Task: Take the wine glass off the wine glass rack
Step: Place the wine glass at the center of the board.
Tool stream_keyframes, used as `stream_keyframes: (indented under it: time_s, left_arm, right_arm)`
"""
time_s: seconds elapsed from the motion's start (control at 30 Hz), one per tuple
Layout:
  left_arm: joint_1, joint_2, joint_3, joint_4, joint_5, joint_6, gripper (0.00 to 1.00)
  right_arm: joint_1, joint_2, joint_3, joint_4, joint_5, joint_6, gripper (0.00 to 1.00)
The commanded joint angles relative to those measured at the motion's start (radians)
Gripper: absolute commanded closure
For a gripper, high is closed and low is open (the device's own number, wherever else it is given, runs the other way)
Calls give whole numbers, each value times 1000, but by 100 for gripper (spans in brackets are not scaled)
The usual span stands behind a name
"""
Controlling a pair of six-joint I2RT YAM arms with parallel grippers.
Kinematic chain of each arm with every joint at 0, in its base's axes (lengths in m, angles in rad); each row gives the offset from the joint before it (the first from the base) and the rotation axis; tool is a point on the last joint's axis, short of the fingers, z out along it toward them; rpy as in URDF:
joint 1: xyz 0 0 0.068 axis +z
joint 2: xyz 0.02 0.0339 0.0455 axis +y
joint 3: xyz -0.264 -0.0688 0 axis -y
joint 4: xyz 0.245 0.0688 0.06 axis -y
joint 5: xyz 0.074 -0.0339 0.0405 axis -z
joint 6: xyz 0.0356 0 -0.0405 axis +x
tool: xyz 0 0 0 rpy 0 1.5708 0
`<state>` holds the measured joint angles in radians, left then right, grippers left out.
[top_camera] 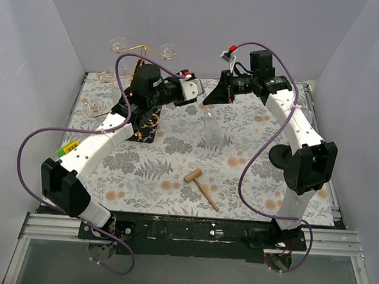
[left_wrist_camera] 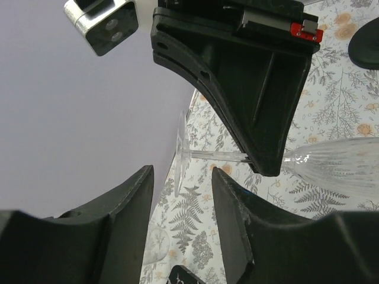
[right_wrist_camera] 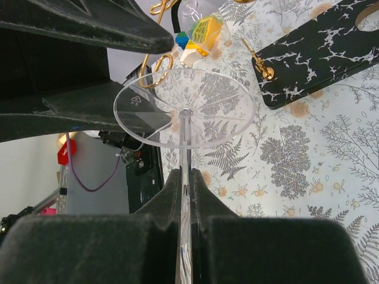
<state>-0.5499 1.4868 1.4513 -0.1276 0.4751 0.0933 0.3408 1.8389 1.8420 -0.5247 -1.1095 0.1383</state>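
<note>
**Wine glass** point(right_wrist_camera: 183, 109): clear, thin-walled, probably light, slippery and brittle. The slender stem is judged the safest hold, with gentle pressure.
**Location:** hanging clear of the wine glass rack point(right_wrist_camera: 308, 53), above the bench point(top_camera: 175, 173).
**Right claw** point(right_wrist_camera: 185, 183): pinching the stem, bowl drooping benchward, arm reaching inward.
**Left claw** point(left_wrist_camera: 180, 173): facing it close by, jaws standing apart, gripping nothing.

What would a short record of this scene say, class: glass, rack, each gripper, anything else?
wine glass: clear of the rack, held by its stem
right gripper: shut on the stem
left gripper: open, empty, near the glass's foot
wine glass rack: left rear, other glasses on its arms
also there: wooden mallet on the flowered cloth
</note>
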Motion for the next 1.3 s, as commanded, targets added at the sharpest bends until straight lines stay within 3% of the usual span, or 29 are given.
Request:
stream_keyframes:
  time_s: [0.0,0.2,0.37,0.5,0.57,0.63,0.67,0.7,0.87,1.0,1.13,1.27]
  left_arm:
    - [-7,10,37,9,2,6,59]
    - [-8,12,37,-9,11,31,69]
    - [-10,12,32,-17,16,39,99]
    - [-10,7,26,-9,17,33,100]
    - [-10,9,23,-9,10,29,100]
    - [-10,6,18,-6,-1,17,100]
    - [-10,4,20,-6,-9,4,100]
    - [-10,3,20,-7,-19,-12,100]
    - [-8,-16,32,-46,-79,-150,100]
    - [7,0,108,-170,-75,-323,100]
    - [74,32,207,-318,17,-478,100]
    - [188,62,287,-408,205,-618,100]
  right_arm:
    - [10,-18,42,0,-29,-34,99]
    - [12,-21,39,2,-21,-37,99]
    - [14,-23,36,0,-13,-43,99]
    - [14,-18,36,0,-24,-43,98]
    - [14,-18,34,11,-29,-45,75]
    - [10,-23,17,44,-48,-45,35]
    - [4,-32,4,70,-71,-46,22]
    - [-3,-43,-10,106,-81,-45,16]
    - [-80,-125,-56,304,17,6,14]
    - [-115,-222,-53,350,176,-135,13]
    - [-118,-381,-240,556,371,-302,18]
    - [-117,-458,-326,536,474,-477,20]
